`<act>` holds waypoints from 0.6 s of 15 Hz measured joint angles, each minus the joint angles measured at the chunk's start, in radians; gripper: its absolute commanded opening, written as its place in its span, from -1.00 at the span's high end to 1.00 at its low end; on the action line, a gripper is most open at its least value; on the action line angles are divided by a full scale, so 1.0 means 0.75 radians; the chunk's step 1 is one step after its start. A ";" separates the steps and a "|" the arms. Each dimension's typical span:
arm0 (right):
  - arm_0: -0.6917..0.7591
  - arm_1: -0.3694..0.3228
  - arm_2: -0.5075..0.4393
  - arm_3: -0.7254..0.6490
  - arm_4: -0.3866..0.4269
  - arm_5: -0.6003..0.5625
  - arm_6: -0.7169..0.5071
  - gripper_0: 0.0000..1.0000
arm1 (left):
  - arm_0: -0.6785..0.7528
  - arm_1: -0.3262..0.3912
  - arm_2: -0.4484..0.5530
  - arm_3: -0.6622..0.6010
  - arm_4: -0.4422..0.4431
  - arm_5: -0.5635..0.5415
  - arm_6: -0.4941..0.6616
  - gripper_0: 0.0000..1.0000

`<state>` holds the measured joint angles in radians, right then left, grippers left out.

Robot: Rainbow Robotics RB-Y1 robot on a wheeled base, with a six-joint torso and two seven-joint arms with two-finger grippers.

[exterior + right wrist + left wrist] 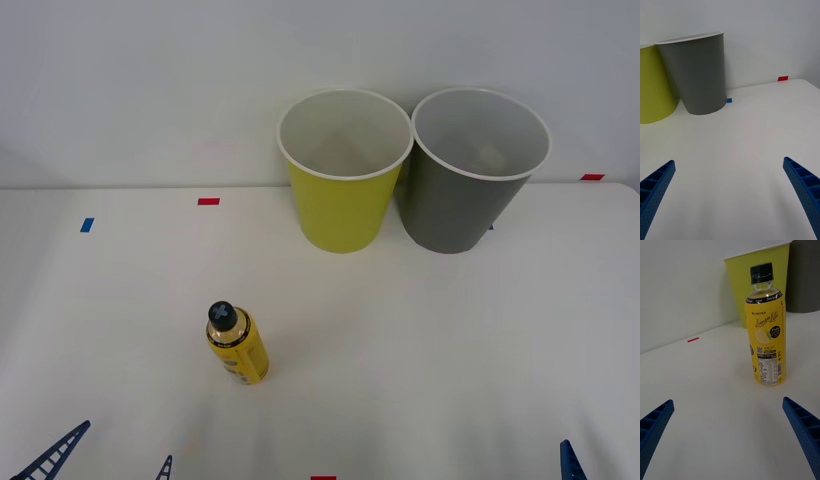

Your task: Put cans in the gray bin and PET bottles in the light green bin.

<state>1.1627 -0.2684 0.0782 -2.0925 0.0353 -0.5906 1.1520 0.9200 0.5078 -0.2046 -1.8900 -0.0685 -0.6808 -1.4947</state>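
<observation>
The PET bottle (237,343), with a yellow label and black cap, stands upright on the white table, left of centre. It is also in the left wrist view (765,333), just ahead of my left gripper (727,401) and slightly off to one side. That gripper is open and holds nothing, low at the near left (115,455). The light green bin (340,210) and the gray bin (455,210) stand side by side at the back, touching. My right gripper (729,161) is open and holds nothing at the near right, facing the gray bin (696,75). Cans are out of view.
Small red tape marks (208,201) and two blue ones (87,225) lie on the table (420,340), with a white wall behind the bins. Bare tabletop stretches between the bottle and both bins.
</observation>
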 measured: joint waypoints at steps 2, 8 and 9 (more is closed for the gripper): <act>0.000 0.000 0.000 0.000 0.000 0.000 0.000 -1.00 | -0.109 0.092 -0.073 0.045 0.071 -0.007 0.006 -1.00; 0.000 0.000 0.000 0.000 0.000 0.000 0.000 -1.00 | -0.371 0.255 -0.280 0.145 0.198 -0.005 0.008 -1.00; 0.000 0.000 0.000 0.000 0.000 0.000 0.000 -1.00 | -0.402 0.268 -0.294 0.150 0.213 0.002 0.008 -1.00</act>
<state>1.1627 -0.2684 0.0782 -2.0924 0.0353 -0.5905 1.1520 0.6181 0.7089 -0.4250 -1.7773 0.0915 -0.6796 -1.4884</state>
